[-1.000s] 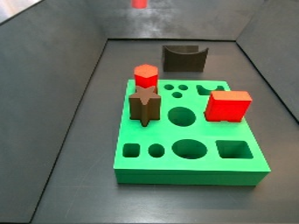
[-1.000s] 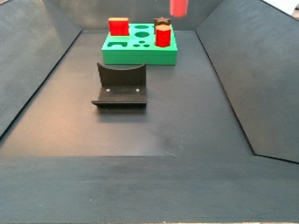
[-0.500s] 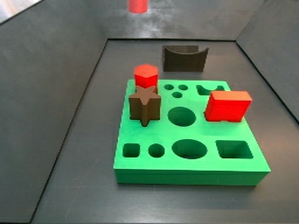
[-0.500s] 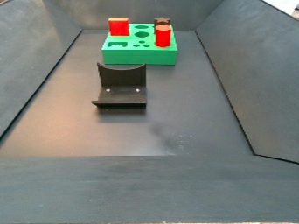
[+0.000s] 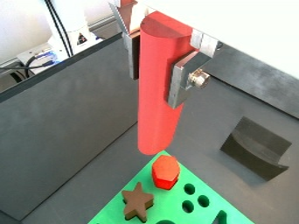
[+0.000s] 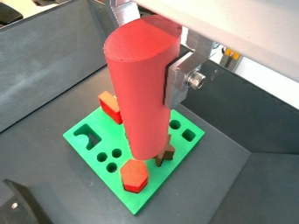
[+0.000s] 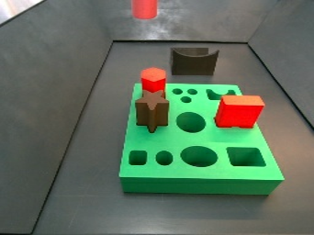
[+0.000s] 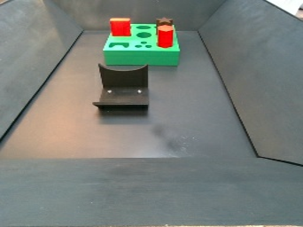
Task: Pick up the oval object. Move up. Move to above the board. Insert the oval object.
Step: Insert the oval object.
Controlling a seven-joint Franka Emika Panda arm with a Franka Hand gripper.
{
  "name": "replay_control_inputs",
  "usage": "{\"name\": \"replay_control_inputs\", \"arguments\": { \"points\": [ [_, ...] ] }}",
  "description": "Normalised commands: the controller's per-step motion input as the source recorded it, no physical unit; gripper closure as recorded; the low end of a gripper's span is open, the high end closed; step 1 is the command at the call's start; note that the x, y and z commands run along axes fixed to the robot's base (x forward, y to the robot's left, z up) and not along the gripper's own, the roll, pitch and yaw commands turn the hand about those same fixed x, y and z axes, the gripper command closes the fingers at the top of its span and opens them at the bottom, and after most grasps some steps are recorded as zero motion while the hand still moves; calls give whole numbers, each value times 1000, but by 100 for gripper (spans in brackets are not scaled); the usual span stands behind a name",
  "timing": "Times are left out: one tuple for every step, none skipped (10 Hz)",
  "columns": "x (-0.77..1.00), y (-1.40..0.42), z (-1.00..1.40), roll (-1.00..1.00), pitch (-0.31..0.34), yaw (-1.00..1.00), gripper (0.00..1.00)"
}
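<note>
My gripper [image 5: 158, 54] is shut on the oval object [image 5: 156, 87], a tall plain red rod hanging upright between the silver fingers [image 5: 184, 74]. It also shows in a wrist view [image 6: 146, 96], gripper [image 6: 152, 61] shut. It hangs high above the board [image 6: 91, 140], a green block with shaped holes, its lower end near the corner with the red hexagonal peg [image 6: 135, 175]. In a side view only the rod's lower end [image 7: 145, 7] shows at the upper edge, far above the board [image 7: 196, 170]. The other side view shows the board [image 8: 142, 55] but neither rod nor gripper.
On the board stand the red hexagonal peg [image 7: 152, 79], a brown star piece [image 7: 152, 108] and a red cube [image 7: 240, 111]. The dark fixture [image 8: 122, 86] stands on the floor beside the board and shows in a wrist view [image 5: 260, 147]. Sloped grey walls surround the floor.
The rod's lower end has left the upper edge of one side view. In the other side view slightly more of it shows. The board's pieces have not moved.
</note>
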Motion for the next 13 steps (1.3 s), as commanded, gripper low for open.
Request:
{"name": "replay_control_inputs", "arguments": {
  "points": [
    [0, -57, 0, 0, 0, 0, 100],
    [-226, -31, -9, -10, -91, -783, 100],
    [0, 0, -126, 0, 0, -1000, 100],
    [0, 0, -129, 0, 0, -1000, 100],
    [0, 0, -140, 0, -6, -1000, 100],
    [0, 0, -177, 0, -33, -1000, 100],
    [49, -106, -437, 0, -106, -946, 100],
    [40, -160, -414, 0, -133, -903, 100],
    [11, -143, -314, -29, -136, -914, 100],
    [0, -111, -211, -73, -139, -937, 100],
    [0, -89, -146, -101, -137, -954, 100],
    [0, -86, -123, -101, -124, -966, 100],
    [0, -103, -120, 0, 0, -1000, 100]
  ]
}}
